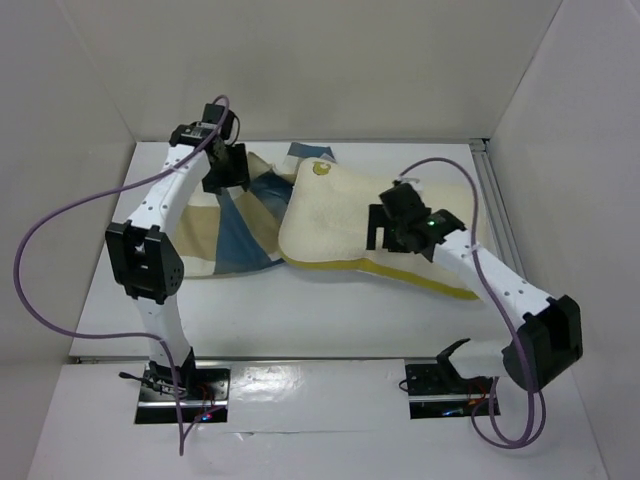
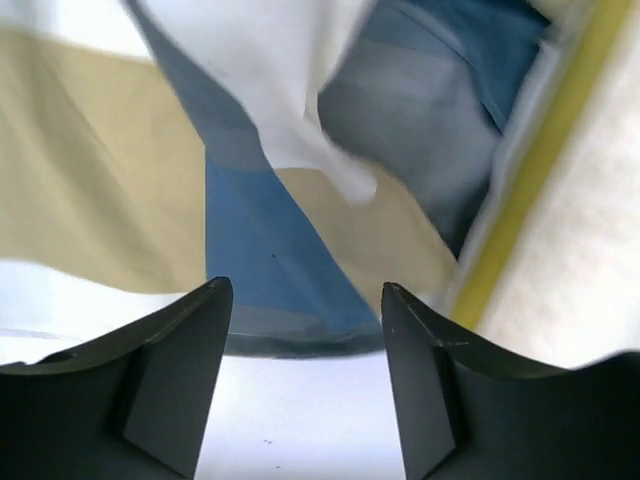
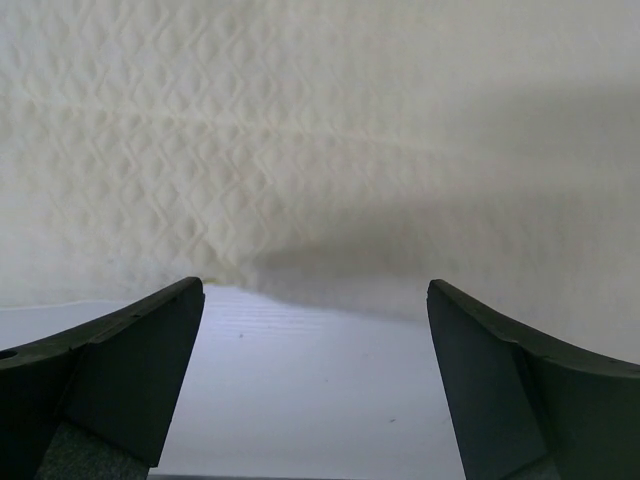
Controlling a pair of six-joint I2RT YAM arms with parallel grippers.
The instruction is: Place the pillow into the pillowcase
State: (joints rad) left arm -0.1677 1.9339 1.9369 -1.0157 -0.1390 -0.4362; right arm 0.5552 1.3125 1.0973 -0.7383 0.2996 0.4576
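Found plain cream quilted pillow point(image 1: 335, 215) right of centre, overlapping blue-tan-cream checked fabric pillowcase point(image 1: 215, 225). Saw left gripper point(image 2: 305, 300) and right gripper point(image 3: 315, 295) spread, empty. Judged best to pinch one layer at case mouth, lift wide.

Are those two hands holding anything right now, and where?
Nothing is held. The left hand is open by the pillowcase, the right hand open by the pillow.

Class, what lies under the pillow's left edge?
The checked pillowcase runs beneath the pillow there; how far it reaches underneath is hidden by the pillow.
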